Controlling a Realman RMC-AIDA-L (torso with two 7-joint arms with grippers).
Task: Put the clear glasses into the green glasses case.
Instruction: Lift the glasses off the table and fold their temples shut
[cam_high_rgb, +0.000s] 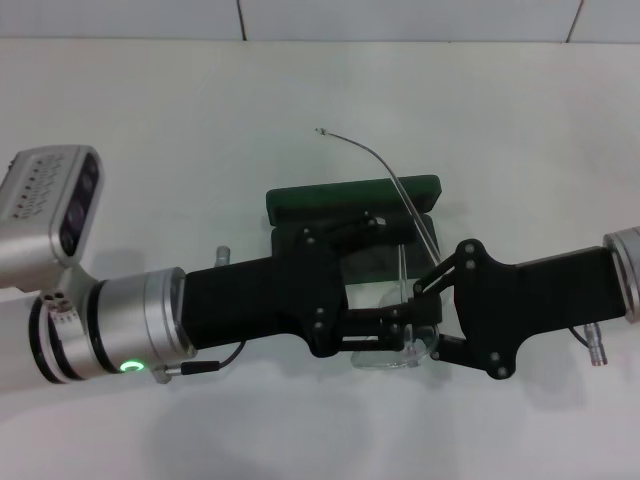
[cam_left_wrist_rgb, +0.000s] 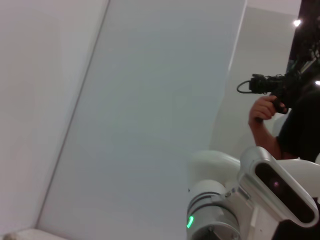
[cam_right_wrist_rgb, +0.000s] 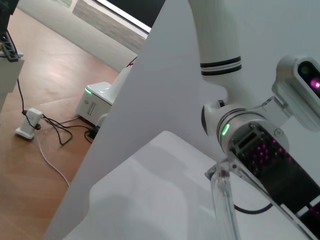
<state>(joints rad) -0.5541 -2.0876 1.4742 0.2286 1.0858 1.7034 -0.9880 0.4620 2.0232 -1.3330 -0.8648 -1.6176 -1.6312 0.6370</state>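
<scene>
White and bare apart from the work, the surface (cam_high_rgb: 150, 150) runs back to a pale tiled wall. No brand, label or writing can be read in any view; the lid's face is turned out of sight.

At the centre of the head view the green glasses case (cam_high_rgb: 352, 196) lies open, its dark green lid standing at the far side and its dark grey inside showing between the two arms. The left gripper (cam_high_rgb: 400, 325) reaches in from the left over the case, its black fingers spread, one over the case's far part and one along its near edge. The right gripper (cam_high_rgb: 425, 315) comes in from the right and meets it just at the case's near right corner, but whether its fingertips are pinching anything I cannot tell.

The clear glasses (cam_high_rgb: 400, 350) sit right where the two grippers meet, the curved lens at the near edge of the case beneath the fingertips. One thin clear arm (cam_high_rgb: 385, 165) rises up and back over the lid.

The right wrist view shows a clear part of the glasses (cam_right_wrist_rgb: 222, 200) close up, with the left arm beyond it.
</scene>
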